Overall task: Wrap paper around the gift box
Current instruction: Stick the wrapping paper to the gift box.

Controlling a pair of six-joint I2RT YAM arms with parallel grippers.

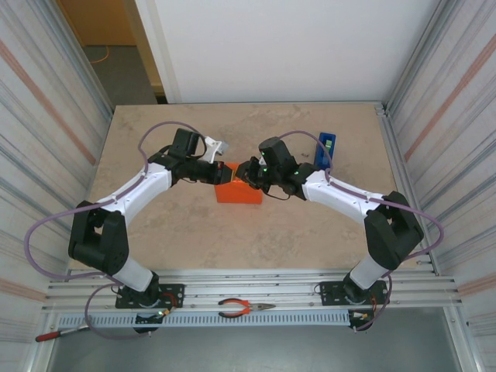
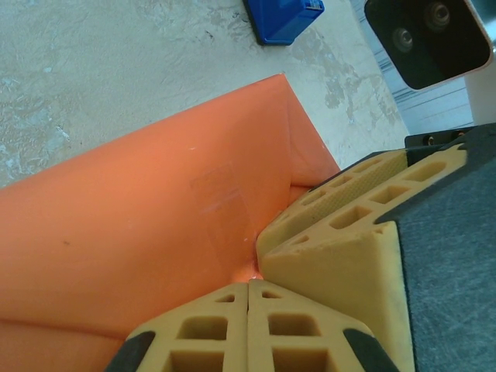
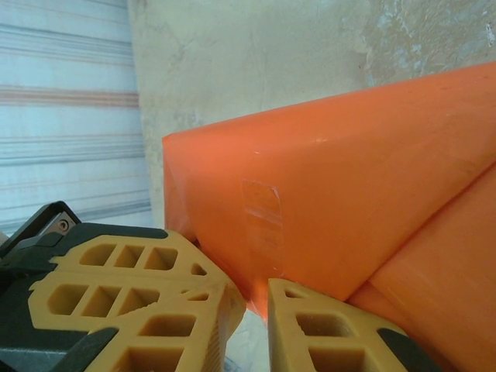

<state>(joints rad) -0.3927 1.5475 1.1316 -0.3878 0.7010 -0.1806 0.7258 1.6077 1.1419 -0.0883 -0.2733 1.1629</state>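
Gift box (image 1: pixel 239 191) sits mid-worktop (image 1: pixel 186 232), covered in orange paper (image 3: pixel 349 178). Left end effector (image 2: pixel 248 288) clenched, tips against the box. Right end effector (image 3: pixel 256 291) released, fingers slightly apart at the paper's edge. Clear tape strip (image 3: pixel 263 217) on the paper

L arm (image 1: pixel 143 188), R arm (image 1: pixel 341 195) bent inward; L jaws closed, R jaws prob. slightly apart.

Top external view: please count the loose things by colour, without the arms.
Orange: 1, the gift box, wrapped.
Blue: 1, the tape dispenser.
Red-handled: 2, the pliers and a tool at lower left.
Total: 4
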